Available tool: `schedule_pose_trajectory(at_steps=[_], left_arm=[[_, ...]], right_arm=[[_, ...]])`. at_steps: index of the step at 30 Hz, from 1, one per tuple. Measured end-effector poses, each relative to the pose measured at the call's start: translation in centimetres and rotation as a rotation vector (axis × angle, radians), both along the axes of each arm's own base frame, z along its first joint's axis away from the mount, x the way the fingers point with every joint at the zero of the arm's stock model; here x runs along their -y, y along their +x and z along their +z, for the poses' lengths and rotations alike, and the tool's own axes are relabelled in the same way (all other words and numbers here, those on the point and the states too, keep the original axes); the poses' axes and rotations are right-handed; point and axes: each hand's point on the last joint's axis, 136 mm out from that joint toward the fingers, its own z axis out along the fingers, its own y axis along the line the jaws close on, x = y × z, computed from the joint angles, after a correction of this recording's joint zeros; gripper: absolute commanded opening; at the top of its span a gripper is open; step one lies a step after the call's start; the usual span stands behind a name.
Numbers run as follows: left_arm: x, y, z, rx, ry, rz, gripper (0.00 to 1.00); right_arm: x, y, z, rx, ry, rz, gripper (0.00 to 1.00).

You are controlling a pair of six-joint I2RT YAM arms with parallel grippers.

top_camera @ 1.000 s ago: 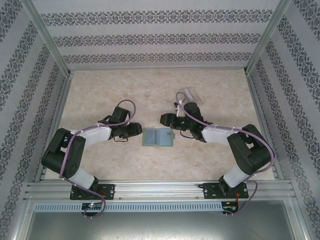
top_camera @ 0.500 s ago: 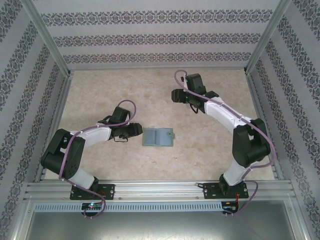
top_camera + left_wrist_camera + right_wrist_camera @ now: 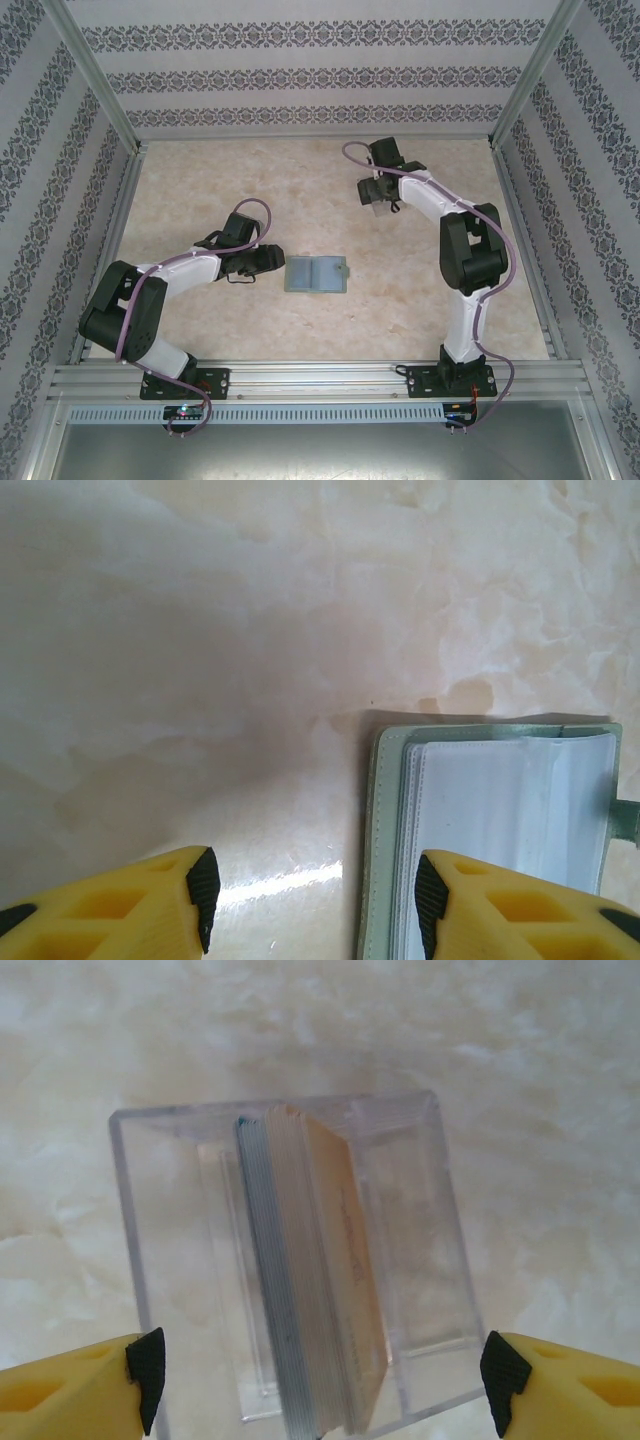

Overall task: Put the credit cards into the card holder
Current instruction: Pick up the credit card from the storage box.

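Observation:
The card holder [image 3: 316,274] lies open and flat in the middle of the table, grey-green with pale inner sleeves [image 3: 510,810]. My left gripper [image 3: 272,259] hovers just left of it, open and holding nothing [image 3: 310,900]; one fingertip [image 3: 430,895] hangs over the holder's left edge. A stack of credit cards [image 3: 320,1300] stands on edge inside a clear plastic box [image 3: 425,1220], the outer face orange-tan. My right gripper [image 3: 376,193] is at the back right above that box, wide open [image 3: 320,1380], with its fingertips apart on either side of the box.
Patterned walls and metal frame rails [image 3: 100,90] close in the table on the left, back and right. Bare marbled tabletop [image 3: 200,190] lies between the holder and the box. The arm bases sit on the rail at the near edge.
My right arm swung from beside the card holder to the back right, over the clear box, and its jaws spread wider. The left arm and the card holder stayed put.

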Motion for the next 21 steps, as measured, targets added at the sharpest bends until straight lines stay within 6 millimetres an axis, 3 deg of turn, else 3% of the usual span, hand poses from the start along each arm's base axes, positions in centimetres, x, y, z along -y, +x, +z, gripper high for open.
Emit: schedule_pose_trajectory(at_steps=[21], left_arm=[[0.0,-0.1,0.0,-0.005,0.002,0.0,0.56]], right_arm=[[3.2,1.5,-0.6,-0.011,-0.124,-0.047,0.82]])
